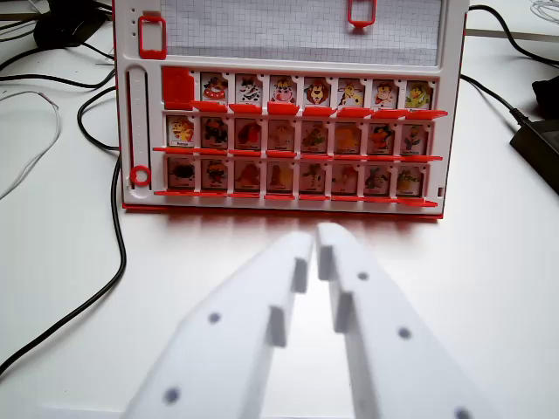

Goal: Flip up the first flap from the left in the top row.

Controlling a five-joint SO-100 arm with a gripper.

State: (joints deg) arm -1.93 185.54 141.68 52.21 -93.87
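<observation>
While its white jaws sit nearly closed on nothing, the gripper (pixel 315 237) hangs above the white table (pixel 498 262), apart from the red game board (pixel 284 113). On that board, the top row's leftmost flap (pixel 178 87) shows plain red, unlike its pictured neighbours. Black cables (pixel 105 262) trail along the wrist view's left.

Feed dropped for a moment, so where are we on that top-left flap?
Looks done: the first flap in the game board's top row shows a plain red face, unlike its picture-tile neighbours. In hand: nothing; the gripper sits clear of the board, jaws nearly together. Left: apparently only retreating.
</observation>
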